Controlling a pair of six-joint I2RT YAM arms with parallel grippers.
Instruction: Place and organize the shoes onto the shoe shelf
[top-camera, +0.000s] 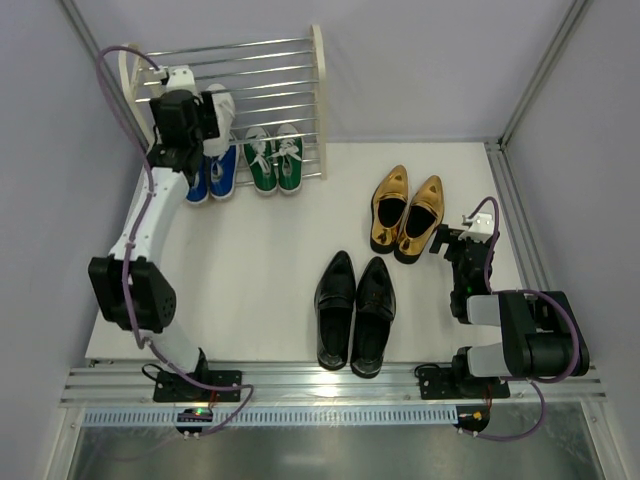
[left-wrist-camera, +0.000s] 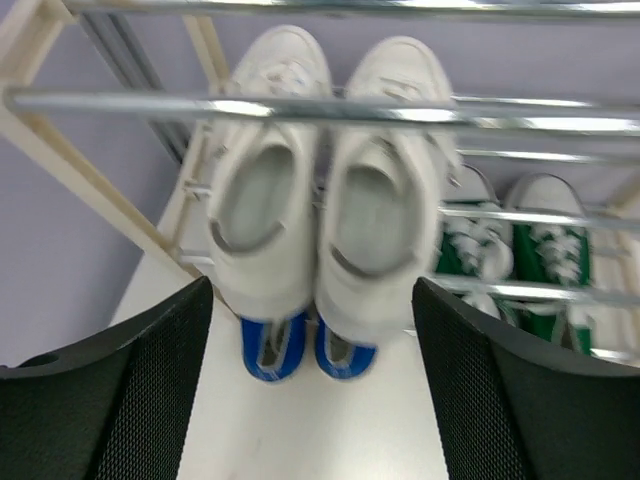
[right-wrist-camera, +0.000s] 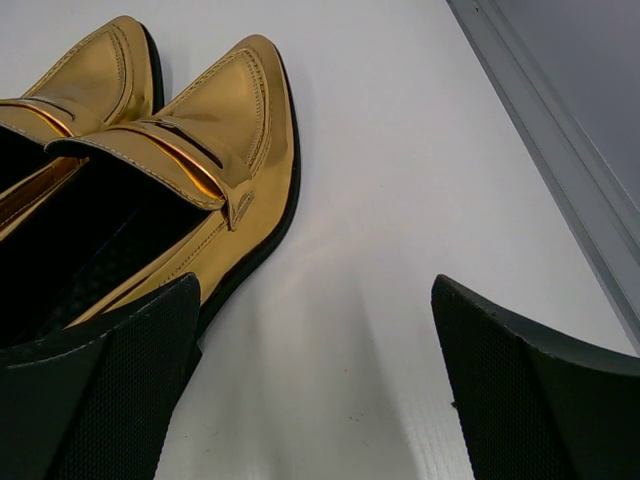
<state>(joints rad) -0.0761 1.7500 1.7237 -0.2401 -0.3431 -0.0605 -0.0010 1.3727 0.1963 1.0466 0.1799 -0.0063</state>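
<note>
The shoe shelf (top-camera: 318, 90) stands at the back left. The white sneakers (top-camera: 221, 112) rest on an upper tier, the blue sneakers (top-camera: 213, 178) below them and the green sneakers (top-camera: 275, 160) to their right. My left gripper (top-camera: 203, 125) is open and empty at the white pair's heels. In the left wrist view its fingers (left-wrist-camera: 120, 390) flank the white sneakers (left-wrist-camera: 330, 200) without touching them. The gold shoes (top-camera: 407, 213) and black loafers (top-camera: 353, 310) lie on the table. My right gripper (top-camera: 455, 245) is open and empty, just right of the gold pair (right-wrist-camera: 215, 130).
Chrome rods (left-wrist-camera: 400, 108) cross in front of the white pair in the left wrist view. A metal frame rail (top-camera: 520, 230) runs along the table's right edge and also shows in the right wrist view (right-wrist-camera: 560, 150). Grey walls close in the back and both sides.
</note>
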